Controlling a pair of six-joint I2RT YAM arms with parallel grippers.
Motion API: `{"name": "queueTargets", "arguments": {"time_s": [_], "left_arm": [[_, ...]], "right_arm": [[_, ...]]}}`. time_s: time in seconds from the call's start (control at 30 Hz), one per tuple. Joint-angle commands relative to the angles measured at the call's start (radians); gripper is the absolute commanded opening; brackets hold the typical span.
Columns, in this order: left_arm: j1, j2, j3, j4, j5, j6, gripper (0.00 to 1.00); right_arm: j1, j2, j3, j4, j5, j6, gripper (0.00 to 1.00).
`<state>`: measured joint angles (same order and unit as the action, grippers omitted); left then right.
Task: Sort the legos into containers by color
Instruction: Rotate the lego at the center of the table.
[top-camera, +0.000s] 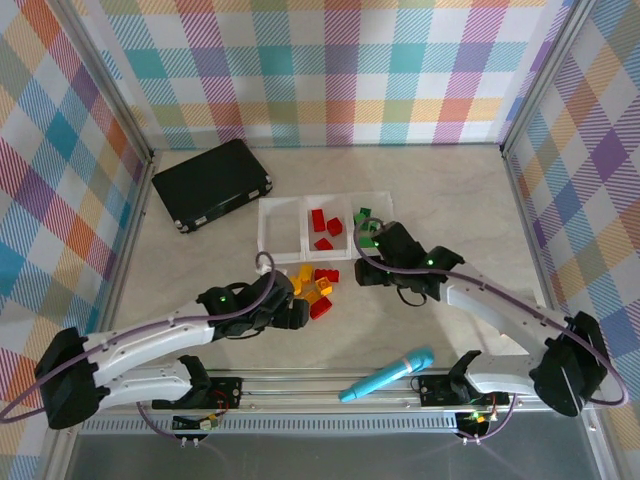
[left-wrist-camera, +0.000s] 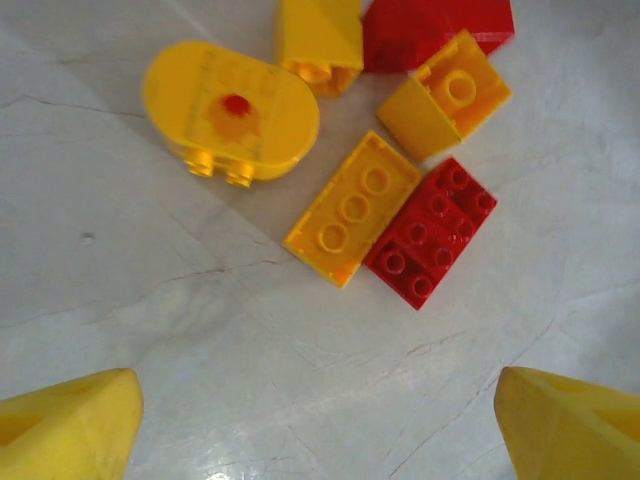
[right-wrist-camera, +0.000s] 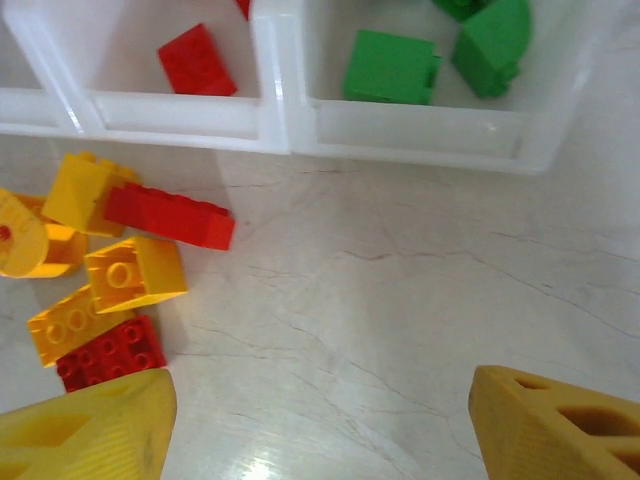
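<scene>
Yellow fingers (left-wrist-camera: 70, 425) of the left hand (left-wrist-camera: 320, 435) stand wide apart, empty, over the bench (left-wrist-camera: 200, 330). Just beyond them a yellow brick (left-wrist-camera: 352, 207) and a red brick (left-wrist-camera: 430, 232) lie touching, among the loose legos (top-camera: 315, 288) near the bench's middle. The right hand (right-wrist-camera: 320, 430) is also open and empty, beside the containers (right-wrist-camera: 270, 115) toward the far edge: red pieces in the middle one, green in the right.

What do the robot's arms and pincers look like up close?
The left arm and right arm have white links and black joints, with a mauve cable running along each. A small green light glows near each wrist. The left pincer and right pincer have chunky yellow fingers.
</scene>
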<state>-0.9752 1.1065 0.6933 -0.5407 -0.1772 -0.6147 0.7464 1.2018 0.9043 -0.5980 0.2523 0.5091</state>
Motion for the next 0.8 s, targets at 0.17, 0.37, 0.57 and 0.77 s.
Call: {"name": "queueTargets", "arguments": {"time_s": [0.17,0.37,0.57,0.77], "left_arm": [[-0.052,0.239,0.134,0.042,0.133,0.157,0.86],[-0.086,0.411,0.217,0.029,0.117,0.167,0.81],[-0.088,0.484,0.241,0.031,0.130,0.158,0.80],[-0.086,0.530,0.244,0.047,0.144,0.137,0.80]], "right_arm": [[-0.022,-0.153,-0.092,0.020,0.099,0.050,0.81],[-0.031,-0.179,-0.107,-0.012,0.102,0.054,0.81],[-0.036,-0.199,-0.115,-0.020,0.105,0.048,0.81],[-0.042,-0.197,-0.121,-0.013,0.101,0.046,0.81]]}}
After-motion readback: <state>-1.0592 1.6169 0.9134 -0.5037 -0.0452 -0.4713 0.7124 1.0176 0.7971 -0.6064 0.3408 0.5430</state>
